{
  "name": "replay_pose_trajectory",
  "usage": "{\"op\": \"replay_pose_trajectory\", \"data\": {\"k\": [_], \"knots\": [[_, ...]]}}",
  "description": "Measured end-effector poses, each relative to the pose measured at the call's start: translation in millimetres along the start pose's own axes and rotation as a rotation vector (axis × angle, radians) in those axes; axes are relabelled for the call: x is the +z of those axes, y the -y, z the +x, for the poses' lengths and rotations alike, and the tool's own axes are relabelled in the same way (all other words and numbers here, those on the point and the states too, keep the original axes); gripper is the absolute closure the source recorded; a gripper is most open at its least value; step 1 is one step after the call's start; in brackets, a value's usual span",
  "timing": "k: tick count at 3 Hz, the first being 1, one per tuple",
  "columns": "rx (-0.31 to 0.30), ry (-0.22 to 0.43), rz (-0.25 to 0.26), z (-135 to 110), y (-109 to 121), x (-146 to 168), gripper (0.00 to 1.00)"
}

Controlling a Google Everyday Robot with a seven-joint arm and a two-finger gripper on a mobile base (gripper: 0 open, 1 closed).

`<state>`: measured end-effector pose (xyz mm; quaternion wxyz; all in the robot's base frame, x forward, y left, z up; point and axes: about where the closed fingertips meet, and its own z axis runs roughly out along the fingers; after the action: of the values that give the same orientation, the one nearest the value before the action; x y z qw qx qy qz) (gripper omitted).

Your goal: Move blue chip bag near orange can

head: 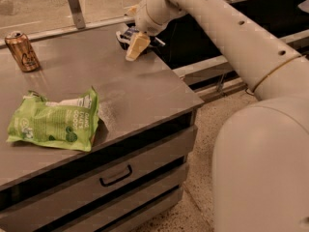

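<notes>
The blue chip bag lies at the far right edge of the grey counter, partly hidden behind my gripper. My gripper hangs from the arm that reaches in from the right, and it is right at the bag's front right side, low over the counter. The orange can stands upright at the far left of the counter, well apart from the bag.
A large lime-green chip bag lies on the near left of the counter. Drawers with a dark handle sit below the front edge. A metal post stands at the back. My arm's bulk fills the right side.
</notes>
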<state>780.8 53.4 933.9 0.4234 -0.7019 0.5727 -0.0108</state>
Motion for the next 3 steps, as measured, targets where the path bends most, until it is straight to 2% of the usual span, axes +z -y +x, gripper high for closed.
{"op": "replay_pose_trajectory", "data": {"k": [1,3], "knots": [[0.021,-0.026,-0.036,9.6,-7.9,29.8,0.42],[0.019,-0.078,-0.05,24.6,-20.3,51.0,0.88]]}}
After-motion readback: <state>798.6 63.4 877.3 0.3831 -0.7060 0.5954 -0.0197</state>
